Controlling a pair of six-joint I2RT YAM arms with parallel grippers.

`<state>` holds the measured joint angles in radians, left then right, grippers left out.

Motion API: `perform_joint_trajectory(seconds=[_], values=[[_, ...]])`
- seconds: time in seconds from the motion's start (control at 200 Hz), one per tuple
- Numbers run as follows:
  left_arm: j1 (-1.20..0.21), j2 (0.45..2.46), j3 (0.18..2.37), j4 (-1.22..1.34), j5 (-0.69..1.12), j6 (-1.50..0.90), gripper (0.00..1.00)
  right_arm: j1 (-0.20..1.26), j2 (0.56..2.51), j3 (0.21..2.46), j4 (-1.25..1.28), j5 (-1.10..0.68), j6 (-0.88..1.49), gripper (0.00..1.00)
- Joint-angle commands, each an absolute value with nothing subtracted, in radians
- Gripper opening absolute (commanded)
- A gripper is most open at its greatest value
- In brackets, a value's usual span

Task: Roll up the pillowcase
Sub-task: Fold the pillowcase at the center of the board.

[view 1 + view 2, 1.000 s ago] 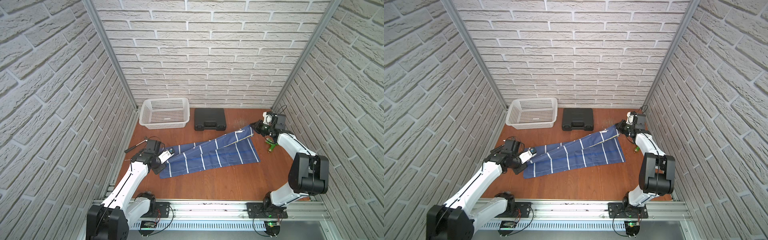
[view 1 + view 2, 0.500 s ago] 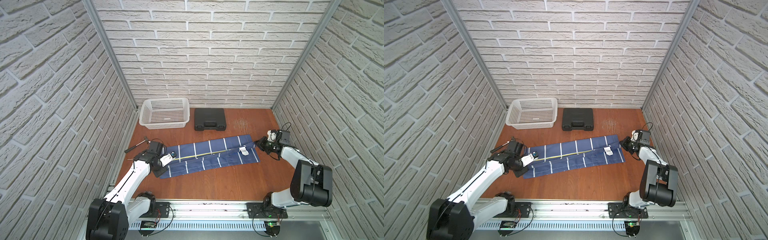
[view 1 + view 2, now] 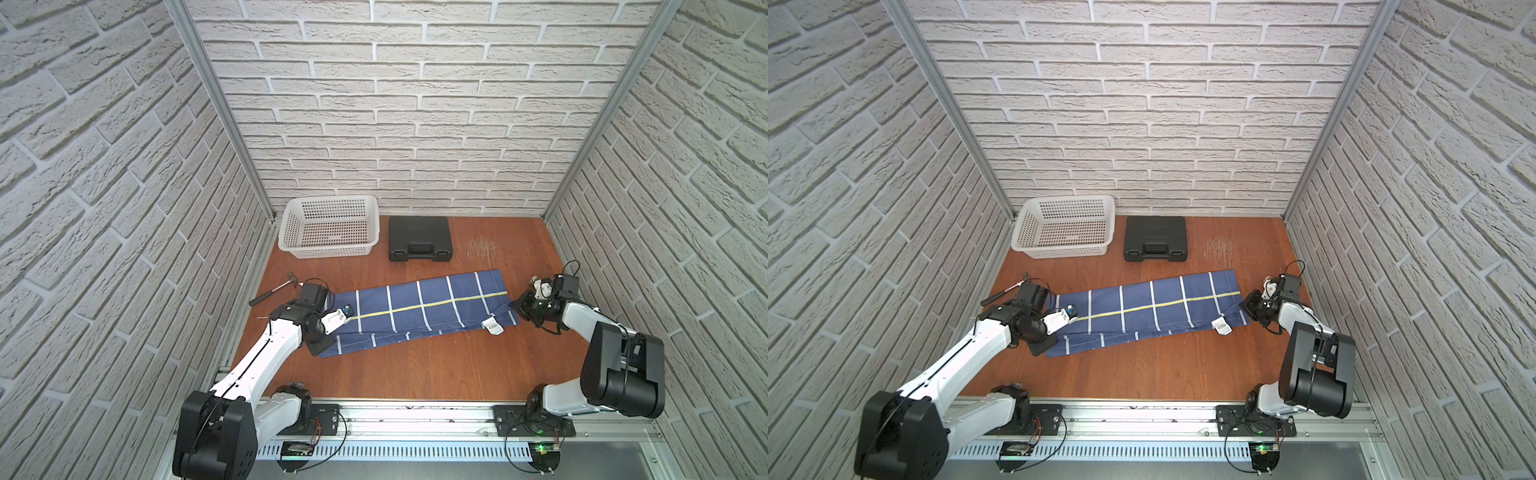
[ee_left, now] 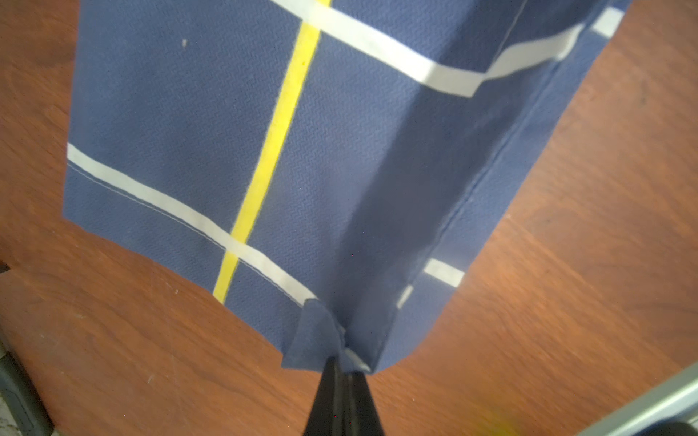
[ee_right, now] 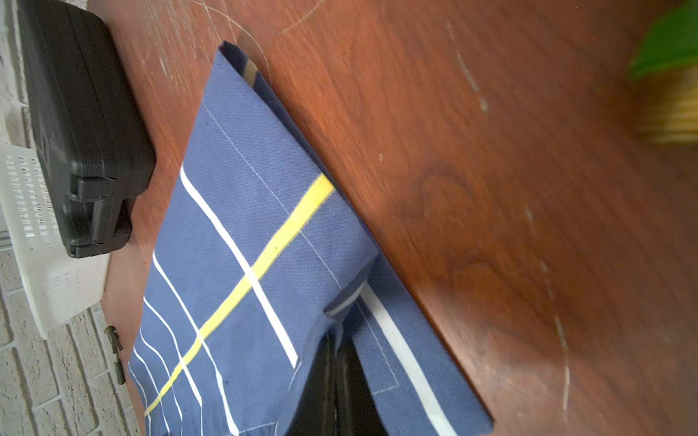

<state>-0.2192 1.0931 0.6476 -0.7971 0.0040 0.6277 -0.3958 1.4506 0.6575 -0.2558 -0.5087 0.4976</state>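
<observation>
The pillowcase (image 3: 424, 309) (image 3: 1154, 309), navy with a white grid and one yellow line, lies folded into a long strip across the table. Its white care tag (image 3: 492, 327) (image 3: 1222, 327) sticks out near the right end. At the strip's left near corner my left gripper (image 3: 326, 347) (image 3: 1047, 347) is shut on the bunched cloth; the left wrist view shows the jaws (image 4: 342, 368) pinching it. My right gripper (image 3: 519, 307) (image 3: 1246, 305) is shut on the right end, its fingers (image 5: 336, 339) tucked under a folded flap of the pillowcase (image 5: 245, 226).
A white basket (image 3: 332, 251) and a black case (image 3: 419, 239) (image 5: 83, 132) stand at the back. A small hammer (image 3: 274, 289) lies behind my left wrist. A blurred green thing (image 5: 668, 49) is beside the right arm. Brick walls close in on both sides.
My right gripper swung from the back right towards the front with the cloth's end, folding the wide pillowcase into a narrow strip. The left gripper has barely moved.
</observation>
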Motion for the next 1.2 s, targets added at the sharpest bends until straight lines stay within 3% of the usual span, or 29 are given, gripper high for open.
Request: perform_joint_trajectory(seconds=[0.0, 0.535, 0.71, 0.985, 1.195], values=[[-0.222, 1.098, 0.630, -0.832, -0.002, 0.634, 0.00, -0.401, 1.410, 0.635, -0.307, -0.478, 0.470, 0.03], [-0.227, 1.100, 0.623, -0.841, -0.013, 0.638, 0.01, -0.402, 1.396, 0.665, -0.494, -0.359, 0.422, 0.21], [-0.227, 1.092, 0.614, -0.840, -0.029, 0.637, 0.01, -0.403, 1.383, 0.694, -0.580, -0.310, 0.384, 0.39], [-0.227, 1.073, 0.625, -0.863, -0.054, 0.637, 0.08, -0.392, 1.328, 0.793, -0.621, -0.364, 0.342, 0.38], [-0.226, 1.031, 0.623, -0.900, -0.055, 0.661, 0.14, -0.225, 1.365, 0.829, -0.533, -0.426, 0.391, 0.37]])
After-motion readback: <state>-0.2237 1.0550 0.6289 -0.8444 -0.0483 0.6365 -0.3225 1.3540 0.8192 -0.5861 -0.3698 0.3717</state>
